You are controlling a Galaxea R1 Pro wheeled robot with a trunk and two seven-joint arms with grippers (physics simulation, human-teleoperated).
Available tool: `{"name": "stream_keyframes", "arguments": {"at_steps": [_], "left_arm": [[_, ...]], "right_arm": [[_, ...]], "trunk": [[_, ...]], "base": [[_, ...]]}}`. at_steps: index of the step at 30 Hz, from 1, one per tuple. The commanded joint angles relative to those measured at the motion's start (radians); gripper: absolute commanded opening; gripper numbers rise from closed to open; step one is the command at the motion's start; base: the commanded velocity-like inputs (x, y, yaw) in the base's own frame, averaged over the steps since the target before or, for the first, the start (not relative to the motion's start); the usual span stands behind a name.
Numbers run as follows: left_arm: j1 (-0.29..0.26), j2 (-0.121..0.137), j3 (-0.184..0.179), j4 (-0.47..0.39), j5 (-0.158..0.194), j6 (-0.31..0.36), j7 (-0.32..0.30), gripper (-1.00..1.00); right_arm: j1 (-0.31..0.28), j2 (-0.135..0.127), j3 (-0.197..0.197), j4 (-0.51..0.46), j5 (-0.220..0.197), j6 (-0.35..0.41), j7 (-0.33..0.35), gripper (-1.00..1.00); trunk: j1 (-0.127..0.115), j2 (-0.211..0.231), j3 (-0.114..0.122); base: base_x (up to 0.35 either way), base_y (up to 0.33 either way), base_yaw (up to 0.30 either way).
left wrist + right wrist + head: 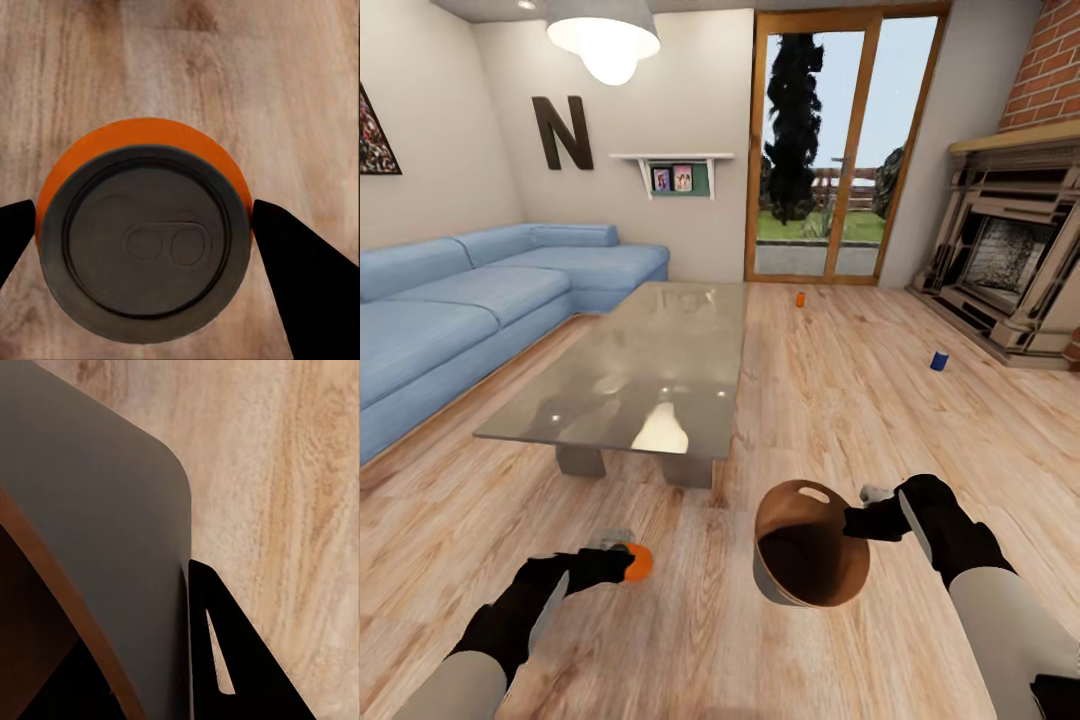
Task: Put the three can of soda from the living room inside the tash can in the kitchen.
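Left hand (622, 560) closed on an orange soda can (639, 561), fingers on opposite sides of its body, the can's long axis along the hand's line of sight, lid toward the wrist. Right hand (863, 516) grips the rim of the tilted trash can (807, 545) — its mouth lies just to the held can's right, near it. Two more cans stand on the wood floor (840, 400) well ahead — orange one (800, 298), blue one (939, 360), nearer the right arm.

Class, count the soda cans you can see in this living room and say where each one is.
3. One orange can is in the left gripper; a second orange can stands on the floor near the glass doors; the blue can stands on the floor before the fireplace. None seems hidden.
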Motion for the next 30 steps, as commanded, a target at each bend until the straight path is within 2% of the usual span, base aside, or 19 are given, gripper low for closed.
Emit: {"name": "stream_keyframes", "arguments": {"at_steps": [1,4,7,9,10,11,13,15,17,18,20,21,22,23,25,26,27,28,30], "left_arm": [[0.000,0.001,0.001,-0.090,-0.007,0.063,-0.025,-1.00],[-0.002,0.003,0.003,-0.372,-0.008,0.260,-0.064,-1.00],[-0.003,0.015,0.004,-0.481,-0.006,0.337,-0.092,-1.00],[-0.006,0.053,0.004,-0.590,-0.006,0.431,-0.170,-1.00],[-0.041,0.084,0.003,-0.674,-0.006,0.536,-0.269,-1.00],[-0.056,0.089,0.003,-0.687,-0.007,0.558,-0.296,-1.00],[-0.129,0.104,-0.002,-0.715,-0.013,0.608,-0.405,-1.00],[-0.195,0.112,-0.007,-0.721,-0.016,0.608,-0.515,-1.00],[-0.221,0.114,-0.011,-0.715,-0.016,0.608,-0.567,-1.00],[-0.249,0.115,-0.024,-0.700,-0.017,0.608,-0.619,-1.00],[-0.279,0.119,-0.047,-0.683,-0.018,0.608,-0.669,-1.00],[-0.313,0.126,-0.075,-0.659,-0.018,0.608,-0.716,-1.00],[-0.372,0.134,-0.122,-0.596,-0.018,0.608,-0.786,-1.00],[-0.392,0.136,-0.137,-0.571,-0.018,0.608,-0.806,-1.00],[-0.465,0.135,-0.197,-0.471,-0.019,0.608,-0.854,-1.00],[-0.519,0.132,-0.255,-0.385,-0.020,0.608,-0.873,-1.00],[-0.575,0.123,-0.324,-0.294,-0.020,0.608,-0.884,-1.00],[-0.602,0.113,-0.360,-0.251,-0.020,0.608,-0.887,-1.00],[-0.679,0.044,-0.488,-0.115,-0.021,0.608,-0.894,-1.00]], "right_arm": [[0.000,0.007,0.004,0.001,-0.024,0.005,0.014,-1.00],[0.000,0.029,0.031,0.015,-0.019,0.005,0.023,-1.00],[-0.001,0.036,0.048,0.050,-0.017,0.005,0.022,-1.00],[-0.006,0.049,0.063,0.127,-0.015,0.005,0.015,-1.00],[-0.015,0.061,0.070,0.189,-0.013,0.005,0.010,-1.00],[-0.019,0.065,0.072,0.199,-0.013,0.005,0.007,-1.00],[-0.029,0.078,0.074,0.235,-0.012,0.005,-0.024,-1.00],[-0.033,0.095,0.074,0.260,-0.013,0.005,-0.077,-1.00],[-0.034,0.104,0.074,0.267,-0.013,0.005,-0.101,-1.00],[-0.034,0.115,0.075,0.272,-0.013,0.005,-0.124,-1.00],[-0.036,0.127,0.075,0.274,-0.013,0.005,-0.146,-1.00],[-0.037,0.138,0.075,0.276,-0.013,0.005,-0.165,-1.00],[-0.047,0.151,0.075,0.278,-0.013,0.005,-0.184,-1.00],[-0.051,0.154,0.074,0.278,-0.013,0.005,-0.188,-1.00],[-0.060,0.161,0.074,0.279,-0.013,0.005,-0.196,-1.00],[-0.064,0.164,0.074,0.279,-0.013,0.005,-0.199,-1.00],[-0.067,0.170,0.074,0.278,-0.013,0.005,-0.201,-1.00],[-0.070,0.173,0.074,0.279,-0.013,0.005,-0.202,-1.00],[-0.083,0.181,0.074,0.279,-0.013,0.005,-0.204,-1.00]], "trunk": [[-0.004,0.007,0.003],[-0.015,0.028,0.013],[-0.027,0.049,0.022],[-0.035,0.063,0.028],[-0.038,0.070,0.031],[-0.042,0.077,0.034],[-0.050,0.091,0.041],[-0.058,0.105,0.047],[-0.065,0.119,0.053],[-0.069,0.126,0.056],[-0.077,0.140,0.063],[-0.081,0.147,0.066],[-0.084,0.154,0.069],[-0.088,0.161,0.072],[-0.096,0.175,0.078],[-0.100,0.182,0.081],[-0.104,0.189,0.085],[-0.107,0.196,0.088],[-0.111,0.203,0.091]], "base": [[0.000,0.000,0.000],[0.000,0.000,0.000],[0.000,0.000,0.000],[0.000,0.000,0.000],[0.000,0.000,0.000],[0.000,0.000,0.000],[0.000,0.000,0.000],[0.000,0.000,0.000],[0.000,0.000,0.000],[0.000,0.000,0.000],[0.000,0.000,0.000],[0.000,0.000,0.000],[0.000,0.000,0.000],[0.000,0.000,0.000],[0.000,0.000,0.000],[0.000,0.000,0.000],[0.000,0.000,0.000],[0.000,0.000,0.000],[0.000,0.000,0.000]]}}
